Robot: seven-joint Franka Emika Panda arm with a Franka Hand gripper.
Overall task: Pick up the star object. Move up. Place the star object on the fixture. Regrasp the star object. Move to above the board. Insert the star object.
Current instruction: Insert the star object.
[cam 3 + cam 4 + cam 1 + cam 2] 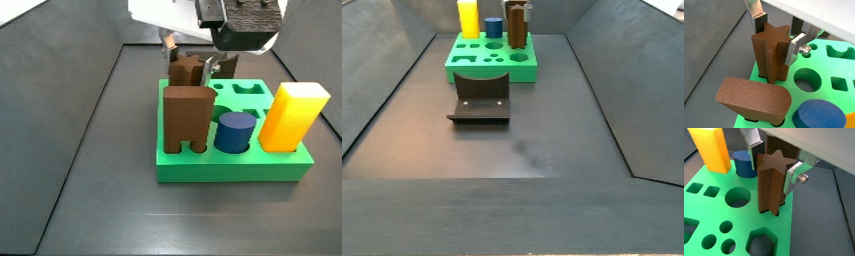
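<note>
The star object (771,50), a reddish-brown star prism, stands upright with its foot in a hole of the green board (834,70). It also shows in the other wrist view (769,183) and in both side views (187,72) (517,25). My gripper (777,39) is above the board (711,208), its fingers on opposite sides of the star's top and pressed on it, also in the other wrist view (775,165). The fixture (480,100) sits on the floor in front of the board (489,68), with nothing on it.
On the board (227,165) stand a tall brown two-legged block (190,118), a blue cylinder (235,132) and a yellow block (294,115), close to the star. Several board holes are open. Dark sloping walls surround the floor.
</note>
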